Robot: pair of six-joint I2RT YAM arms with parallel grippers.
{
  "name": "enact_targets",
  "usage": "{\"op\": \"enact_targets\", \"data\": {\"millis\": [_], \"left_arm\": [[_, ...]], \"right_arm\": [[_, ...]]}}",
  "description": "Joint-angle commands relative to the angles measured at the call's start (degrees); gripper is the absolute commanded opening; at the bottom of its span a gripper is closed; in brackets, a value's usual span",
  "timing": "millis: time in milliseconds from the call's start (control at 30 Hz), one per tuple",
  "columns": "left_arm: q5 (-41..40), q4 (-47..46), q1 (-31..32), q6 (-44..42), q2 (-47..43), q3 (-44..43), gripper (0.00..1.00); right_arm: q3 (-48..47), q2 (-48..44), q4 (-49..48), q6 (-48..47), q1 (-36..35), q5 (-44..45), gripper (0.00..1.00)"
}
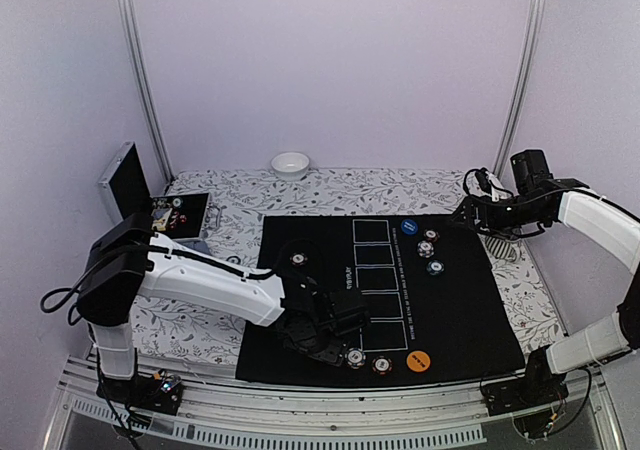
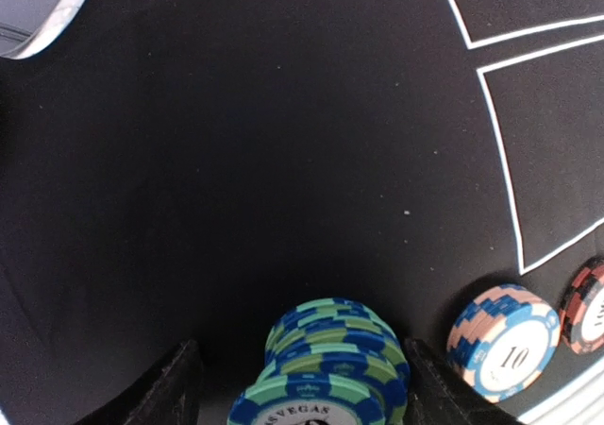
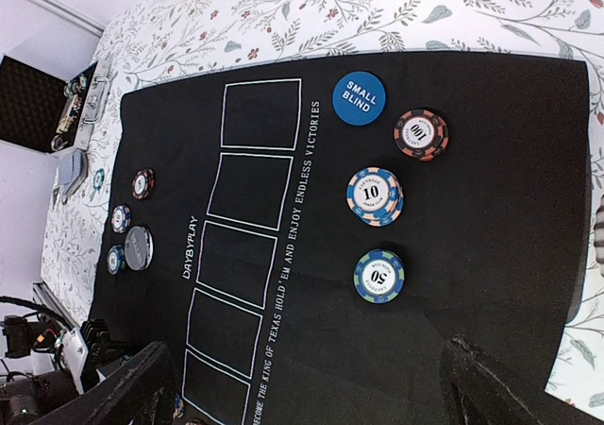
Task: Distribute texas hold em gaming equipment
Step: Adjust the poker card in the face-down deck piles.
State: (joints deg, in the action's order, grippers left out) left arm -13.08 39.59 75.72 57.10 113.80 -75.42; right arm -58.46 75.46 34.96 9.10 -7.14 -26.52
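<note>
Our left hand (image 1: 335,343) is low over the black mat (image 1: 470,310), close to the mat's near edge. Its two fingers (image 2: 165,392) stand apart, one on each side of a green and blue stack of chips (image 2: 326,364) that sits on the mat right between them. We see a dark gap between one finger and the stack, and we cannot tell if the other finger touches it. So the hand is partly open and not squeezing yet. Just beside that stack, along the same near edge, lie a pink and blue stack (image 2: 505,338) marked 10 and a red chip (image 2: 587,307). An orange disc (image 1: 419,361) lies nearer the near right corner. Our right hand (image 1: 478,215) hangs by the mat's far right corner, wide open, with nothing in it. Near the mat's right edge are a blue disc (image 3: 360,97) that says SMALL BLIND, a red and black chip (image 3: 421,134), a second pink stack (image 3: 375,196) and a green stack marked 50 (image 3: 379,275) — each apart from the others. A white bowl (image 1: 290,164) stands at the far edge of the surface (image 1: 250,195).
</note>
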Motion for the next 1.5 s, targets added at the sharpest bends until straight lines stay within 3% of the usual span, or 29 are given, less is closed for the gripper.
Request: {"op": "enact_targets", "data": {"millis": [0, 167, 567, 733, 967, 1467], "left_arm": [[1.1, -1.7, 0.6, -1.3, 1.9, -0.9, 0.71], [1.2, -1.9, 0.6, -2.2, 2.2, -1.1, 0.62], [2.4, -1.8, 0.8, -3.6, 2.2, -1.1, 0.27], [1.9, -1.8, 0.8, -3.9, 1.9, -1.0, 0.23], [3.4, -2.2, 0.8, -4.9, 2.1, -0.6, 0.00], [7.4, -5.1, 1.8, -8.4, 1.9, 0.2, 0.00]], "right_arm": [[0.9, -1.5, -1.0, -0.7, -0.2, -0.3, 0.99], [0.8, -1.4, -0.9, -0.7, -0.2, -0.2, 0.99], [0.6, -0.9, -0.9, -0.7, -0.2, -0.4, 0.99], [0.7, -1.2, -1.0, -0.8, -0.2, -0.2, 0.99], [0.6, -1.8, -0.9, -0.8, -0.2, -0.1, 0.99], [0.5, -2.0, -0.8, -0.8, -0.2, -0.2, 0.99]]}}
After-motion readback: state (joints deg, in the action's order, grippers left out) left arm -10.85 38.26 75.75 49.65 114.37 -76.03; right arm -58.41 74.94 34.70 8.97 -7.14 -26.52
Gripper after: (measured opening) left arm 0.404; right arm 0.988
